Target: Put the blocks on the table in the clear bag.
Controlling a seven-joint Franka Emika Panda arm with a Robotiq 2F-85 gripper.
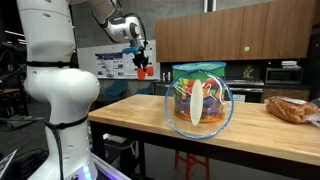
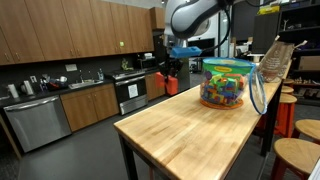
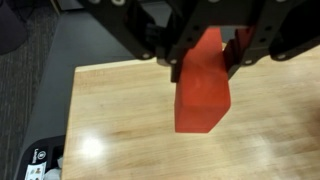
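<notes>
The claw [image 3: 205, 58] grips 1 red-orange block [image 3: 200, 98] above the table [image 3: 120, 115]; the block's top is hidden between the jaws.

Place: it was a kitchen.
Behind table [image 2: 190, 135]: wood cabinets [image 2: 60, 30], an oven [image 2: 132, 93] and a dishwasher [image 2: 37, 122] stood.
Beside table: stools [image 2: 296, 156] stood.

Arm [image 2: 195, 14] raised and bent, claw [image 3: 205, 65] pointing down, clamped on red block [image 3: 203, 100]

In an exterior view the bag [image 1: 198, 100] stands on the bench [image 1: 130, 118] at frame centre. The block [image 1: 146, 71], held in the end effector [image 1: 143, 62], hangs upper left of it. A bundle [image 1: 290, 108] lies far right.
</notes>
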